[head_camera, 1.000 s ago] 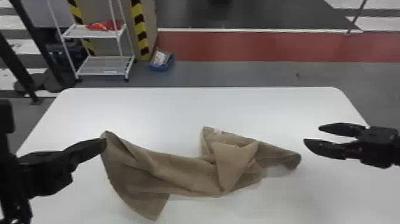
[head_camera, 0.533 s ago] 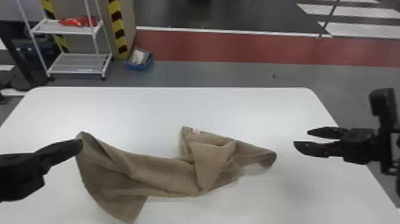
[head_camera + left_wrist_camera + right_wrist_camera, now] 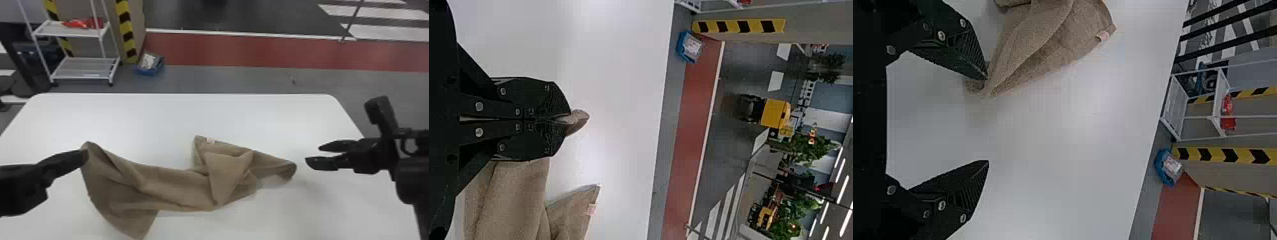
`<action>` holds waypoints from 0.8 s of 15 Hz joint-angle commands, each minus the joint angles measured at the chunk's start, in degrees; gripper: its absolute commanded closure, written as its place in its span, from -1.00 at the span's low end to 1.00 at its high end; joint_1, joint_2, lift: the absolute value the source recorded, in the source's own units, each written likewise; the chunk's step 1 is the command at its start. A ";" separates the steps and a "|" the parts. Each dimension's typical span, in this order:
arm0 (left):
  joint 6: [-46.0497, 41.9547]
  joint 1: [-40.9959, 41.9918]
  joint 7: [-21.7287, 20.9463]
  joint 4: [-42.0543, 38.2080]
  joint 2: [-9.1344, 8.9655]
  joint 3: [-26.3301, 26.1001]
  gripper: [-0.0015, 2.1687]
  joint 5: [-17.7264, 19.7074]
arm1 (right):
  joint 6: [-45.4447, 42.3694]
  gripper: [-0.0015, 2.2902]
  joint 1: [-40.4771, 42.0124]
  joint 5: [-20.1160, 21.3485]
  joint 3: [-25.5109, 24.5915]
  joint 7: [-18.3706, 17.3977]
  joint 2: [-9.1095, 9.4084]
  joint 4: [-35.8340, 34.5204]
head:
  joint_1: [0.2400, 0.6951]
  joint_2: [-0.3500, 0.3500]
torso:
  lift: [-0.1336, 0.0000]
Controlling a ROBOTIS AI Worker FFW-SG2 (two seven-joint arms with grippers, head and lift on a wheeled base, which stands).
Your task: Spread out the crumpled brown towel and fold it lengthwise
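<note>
1. right gripper (image 3: 312,155) has shifted left and slightly down, nearer brown towel (image 3: 178,188); fingers spread apart.
2. left gripper (image 3: 85,156), left of frame: clenched on towel corner.
3. towel rumpled, lower centre, on table (image 3: 127,118).

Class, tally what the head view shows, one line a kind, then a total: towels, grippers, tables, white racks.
Towel: 1
Left gripper and right gripper: 2
Table: 1
White rack: 1
Total: 5

industrial hall: hazard tape (image 3: 125,27), red floor lane (image 3: 239,52), white rack (image 3: 84,67)
</note>
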 commanded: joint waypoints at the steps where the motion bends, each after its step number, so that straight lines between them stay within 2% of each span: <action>1: 0.51 0.07 0.00 -0.21 -0.15 0.08 0.57 -0.04 | 0.80 -0.70 -1.46 0.81 2.15 0.63 -1.54 1.50 | 1.00 -0.23 | -0.85; 3: 0.69 -0.02 -0.09 -0.21 -0.15 0.26 0.57 -0.04 | 1.32 -0.70 -1.54 2.22 3.91 0.63 -2.77 2.03 | 1.00 -0.24 | -0.85; 4: 0.69 0.07 -0.17 -0.30 -0.15 0.35 0.57 -0.04 | 1.50 -0.70 -1.63 3.36 4.61 0.63 -2.77 2.03 | 1.00 -0.24 | -0.85; 9: 1.04 0.42 -0.17 -0.39 -0.15 0.35 0.57 -0.04 | 1.68 -0.70 -0.67 3.45 5.22 0.63 -2.68 2.12 | 1.00 -0.23 | -0.85; 11: 0.86 0.51 -0.17 -0.39 -0.15 0.26 0.57 0.05 | 1.50 -0.70 -0.05 4.07 6.63 0.63 -2.24 2.47 | 1.00 -0.23 | -0.85; 12: 1.04 0.51 -0.17 -0.39 -0.15 0.26 0.57 0.05 | 0.97 -0.68 -0.05 4.68 6.72 0.63 -1.36 2.82 | 1.00 -0.23 | -0.85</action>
